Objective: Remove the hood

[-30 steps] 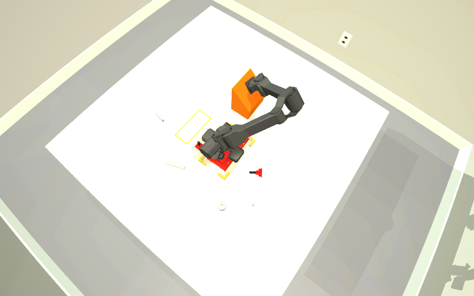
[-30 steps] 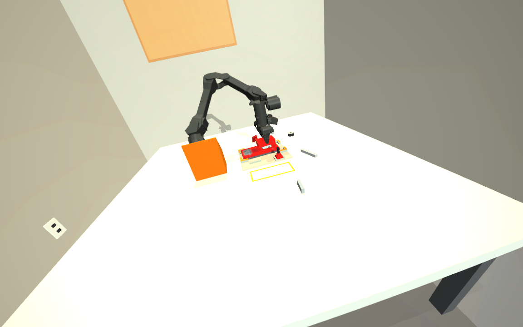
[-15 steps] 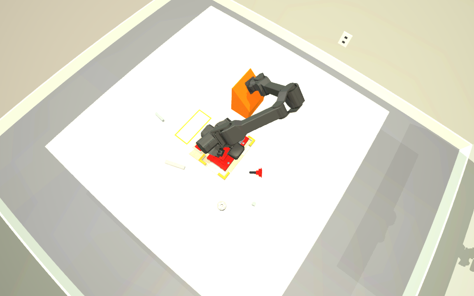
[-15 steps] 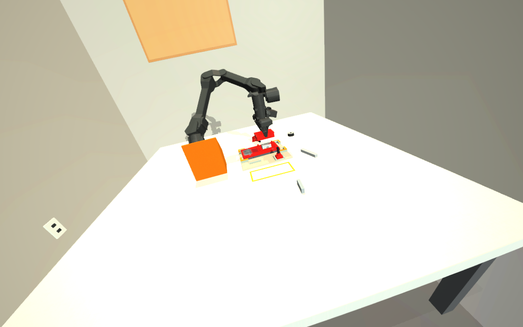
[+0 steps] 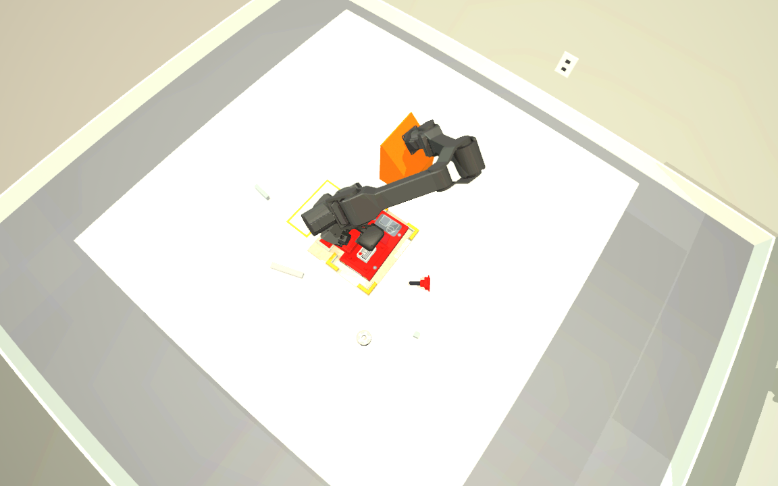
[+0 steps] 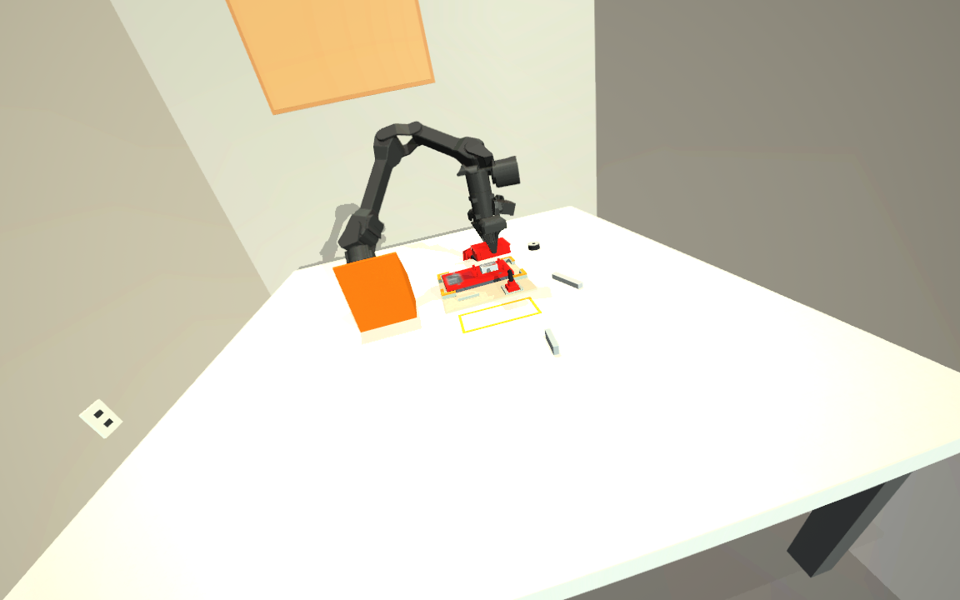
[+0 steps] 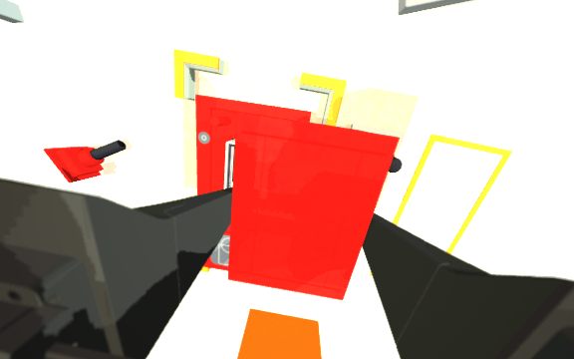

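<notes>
My gripper [image 5: 336, 234] [image 6: 492, 242] [image 7: 299, 205] is shut on the red hood [image 7: 312, 214] [image 6: 480, 250] and holds it lifted and slightly tilted above the toy car. The red car body [image 5: 377, 254] [image 6: 472, 272] [image 7: 217, 130] sits in a cream fixture with yellow corner brackets [image 5: 367, 289] [image 7: 189, 62]. In the top view the arm hides most of the hood. The marked area is a yellow outlined rectangle [image 5: 307, 200] [image 6: 501, 322] [image 7: 471, 146] on the table right beside the fixture, with nothing in it.
An orange block [image 5: 394, 154] [image 6: 375, 294] [image 7: 279, 334] stands by the arm's base. A red piece with a black peg [image 5: 422, 283] [image 7: 80, 160] lies past the fixture. Small bars [image 5: 287, 270] [image 5: 262, 192] [image 6: 551, 341] and a ring [image 5: 364, 337] lie loose around.
</notes>
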`<act>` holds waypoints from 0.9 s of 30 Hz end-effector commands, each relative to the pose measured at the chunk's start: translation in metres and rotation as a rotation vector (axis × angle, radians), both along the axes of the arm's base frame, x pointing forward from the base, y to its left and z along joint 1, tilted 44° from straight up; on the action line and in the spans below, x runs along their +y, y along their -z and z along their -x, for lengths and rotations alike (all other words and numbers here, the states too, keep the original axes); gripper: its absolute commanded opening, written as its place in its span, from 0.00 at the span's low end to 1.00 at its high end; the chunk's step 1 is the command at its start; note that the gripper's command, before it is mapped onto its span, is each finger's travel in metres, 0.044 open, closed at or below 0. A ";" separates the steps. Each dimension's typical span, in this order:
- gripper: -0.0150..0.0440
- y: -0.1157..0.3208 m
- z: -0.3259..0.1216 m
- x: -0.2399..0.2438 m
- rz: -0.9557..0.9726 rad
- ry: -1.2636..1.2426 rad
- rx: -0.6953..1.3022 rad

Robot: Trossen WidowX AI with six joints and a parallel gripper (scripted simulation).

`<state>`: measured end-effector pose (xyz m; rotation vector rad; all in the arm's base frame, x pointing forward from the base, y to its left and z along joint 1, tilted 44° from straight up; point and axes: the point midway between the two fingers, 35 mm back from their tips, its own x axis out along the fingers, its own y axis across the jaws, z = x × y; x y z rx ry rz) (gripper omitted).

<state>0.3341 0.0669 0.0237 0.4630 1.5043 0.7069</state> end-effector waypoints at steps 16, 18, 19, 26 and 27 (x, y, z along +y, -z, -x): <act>0.25 0.057 -0.002 -0.069 0.017 -0.008 -0.004; 0.25 0.063 -0.001 -0.077 0.016 -0.008 -0.004; 0.25 0.067 0.000 -0.080 0.016 -0.009 -0.004; 0.25 0.089 0.008 -0.105 0.010 -0.012 -0.004; 0.25 0.092 0.009 -0.109 0.009 -0.013 -0.004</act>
